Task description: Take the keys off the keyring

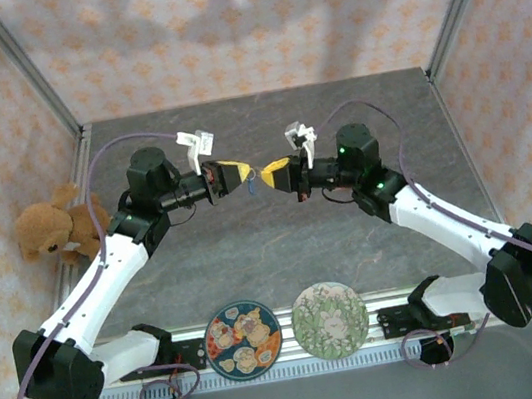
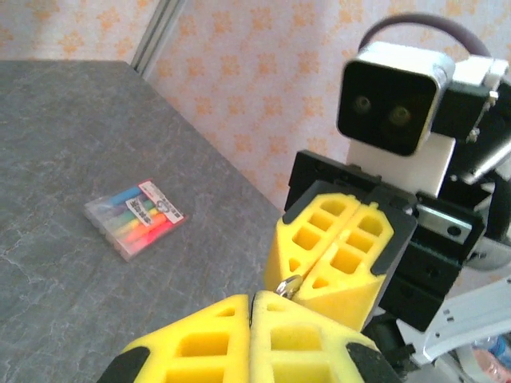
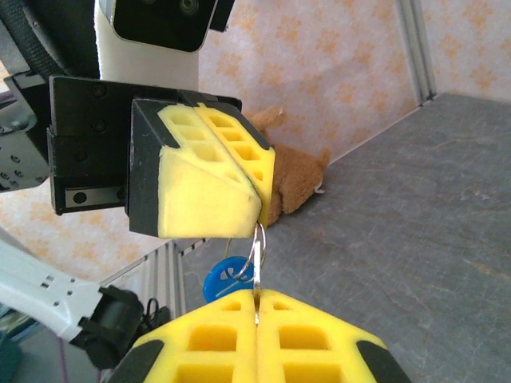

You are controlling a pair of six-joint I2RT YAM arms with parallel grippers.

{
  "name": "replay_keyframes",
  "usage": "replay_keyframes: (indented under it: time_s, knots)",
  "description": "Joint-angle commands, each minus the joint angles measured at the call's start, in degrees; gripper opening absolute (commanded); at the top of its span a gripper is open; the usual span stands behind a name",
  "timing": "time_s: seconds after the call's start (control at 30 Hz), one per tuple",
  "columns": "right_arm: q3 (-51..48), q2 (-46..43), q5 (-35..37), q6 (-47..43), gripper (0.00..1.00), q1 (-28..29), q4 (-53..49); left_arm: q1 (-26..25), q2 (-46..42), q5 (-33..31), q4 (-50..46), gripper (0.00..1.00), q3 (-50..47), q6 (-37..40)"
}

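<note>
Grey table (image 1: 284, 247) below, and over its middle the two grippers meet nose to nose in the air. The left gripper (image 1: 241, 172) is clamped tight and so is the right gripper (image 1: 270, 171), both biting the same keyring (image 3: 257, 249), which is held clear of the table between their yellow foam pads (image 3: 215, 195). A blue piece (image 3: 226, 281) dangles from the ring; key head or tag, I can't tell. My read is that this is light, thin, springy wire, slick against foam and liable to twist or slip. The best hold looks like the flat of the coil, with the split end left free to feed a key around.
</note>
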Motion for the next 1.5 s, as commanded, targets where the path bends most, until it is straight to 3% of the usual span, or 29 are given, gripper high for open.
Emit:
replay_keyframes:
  time_s: [0.0, 0.2, 0.47, 0.53, 0.67, 1.1, 1.47]
  knots:
    - [-1.40, -2.67, 1.91, 1.13, 0.00, 2.29, 7.31, 0.50, -1.13, -6.16, 6.99, 0.00, -0.76, -3.54]
    - [-1.25, -2.65, 5.09, 0.66, 0.00, 4.91, 7.19, 0.41, -0.52, -5.86, 12.61, 0.00, -2.82, -6.95]
    - [0.02, -2.63, 9.85, -0.39, 0.00, 4.41, 2.13, 0.41, -2.67, -6.25, 9.97, 0.01, -3.30, -5.42]
    - [0.83, -2.65, 9.10, -0.28, 0.00, 3.71, 0.41, 0.57, -3.51, -6.62, 8.55, 0.15, -3.28, -4.16]
    - [2.81, -2.65, 6.29, -1.32, 0.00, 2.09, -4.38, 1.49, -4.29, -5.77, 6.43, 0.30, -2.86, -3.04]
    - [9.58, -1.07, -4.55, -6.51, 0.00, -1.07, -18.33, 2.35, -1.06, 6.05, -3.16, 0.45, 4.58, 2.05]
    - [11.71, 0.75, -6.54, -7.10, 0.00, -1.07, -19.43, 0.15, 1.28, 9.85, -11.98, 0.45, 8.07, 9.00]
